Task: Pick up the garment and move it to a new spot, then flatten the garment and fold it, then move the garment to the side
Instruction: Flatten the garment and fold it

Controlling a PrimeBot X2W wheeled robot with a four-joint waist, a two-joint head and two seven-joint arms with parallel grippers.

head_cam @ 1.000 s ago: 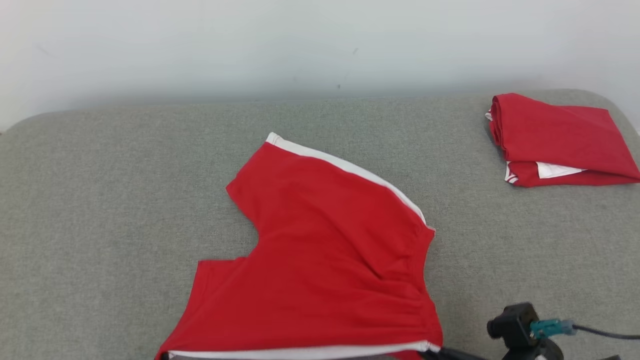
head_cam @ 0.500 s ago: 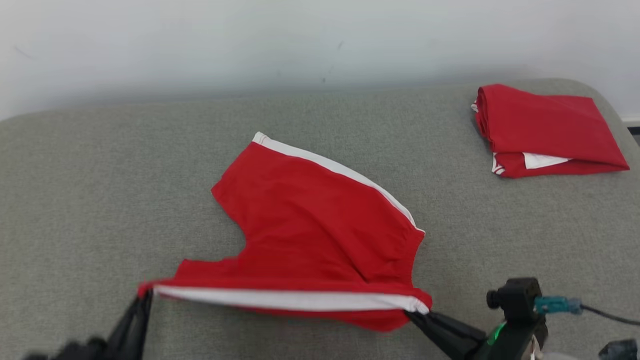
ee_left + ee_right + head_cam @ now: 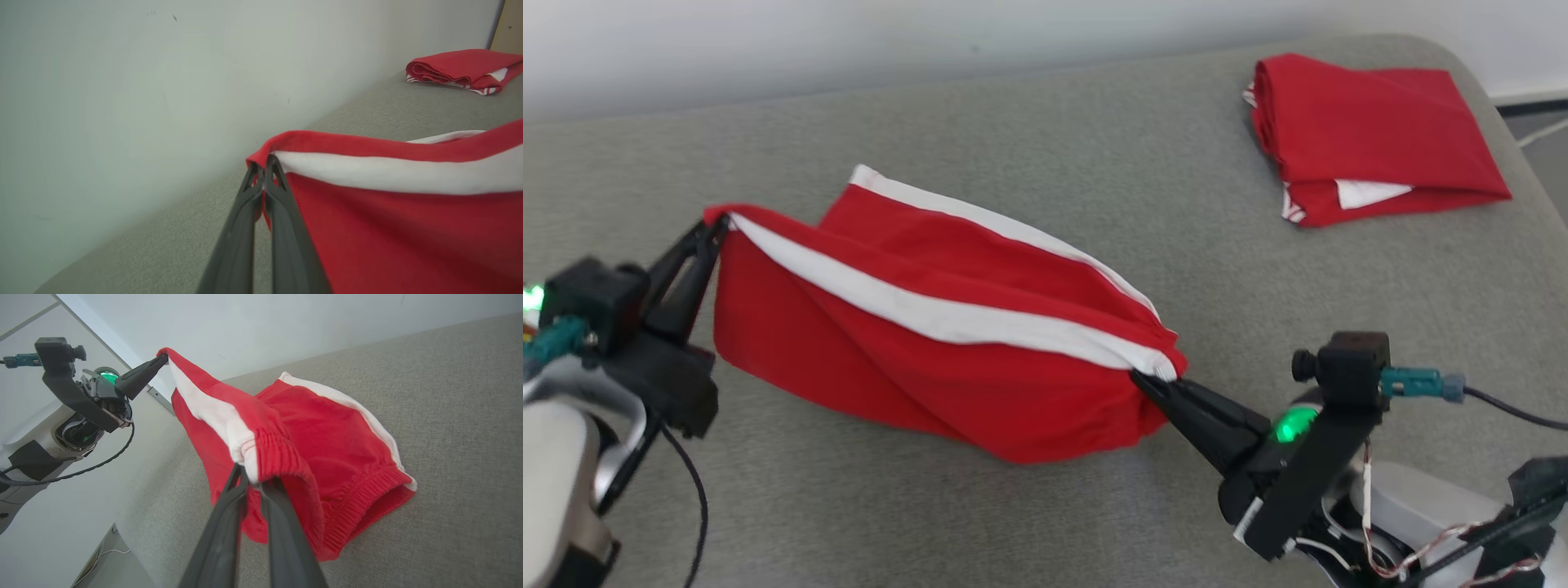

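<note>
Left pincer (image 3: 717,227) and right pincer (image 3: 1150,379) both clench the red, white-striped cloth shorts (image 3: 931,384), half-raised well apart from the folded red garment (image 3: 1372,122); lay the lifted stripe taut and level onto the other.

The garment (image 3: 931,384) spans the middle of the cushion (image 3: 1013,131), between our left gripper (image 3: 717,224) toward the left edge and our right gripper (image 3: 1152,382) toward the front; folded clothes (image 3: 1372,131) lie in the far right corner.

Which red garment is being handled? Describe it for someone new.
On the grey pad, look mid-surface, not the far right corner. The shorts are held stretched between the left claw and right claw, white stripe along the top. The other red garment lies folded, untouched.
</note>
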